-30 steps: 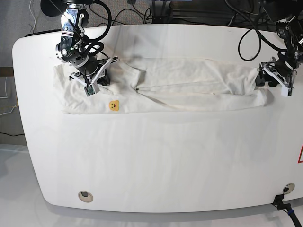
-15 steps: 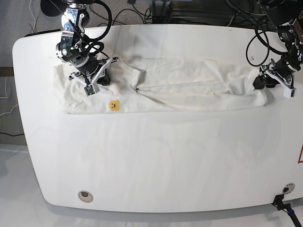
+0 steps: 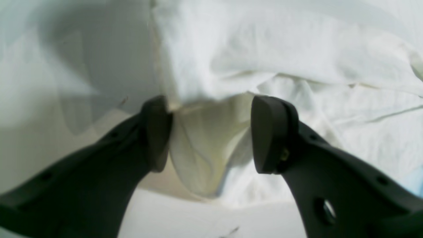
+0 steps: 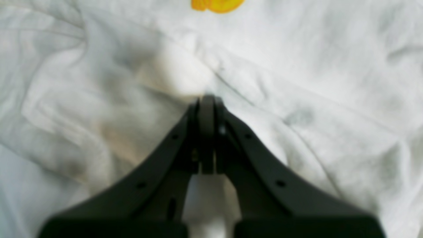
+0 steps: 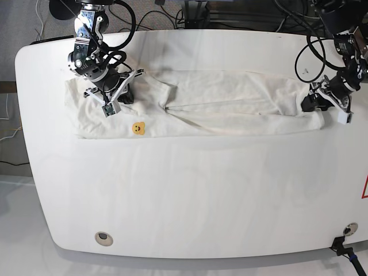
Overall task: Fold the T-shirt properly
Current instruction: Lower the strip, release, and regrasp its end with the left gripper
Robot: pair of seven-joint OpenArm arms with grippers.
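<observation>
Lying on white tabletop (image 5: 190,195), T-shirt (image 5: 230,121), cables behind (image 5: 155,17)

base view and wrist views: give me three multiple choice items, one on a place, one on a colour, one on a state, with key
1. Where is the bear-face mark?
a) beside the left tool
b) on the shirt's part nearer the right tool
c) on the floor

2. What colour is it?
a) yellow-orange
b) green
c) purple

3. How is the left tool?
a) shut
b) open

Key:
1 b: the bear-face mark lies on the T-shirt near the right tool.
2 a: its face shows yellow-orange.
3 b: the left tool has fingers apart, cloth visible between them.
</observation>
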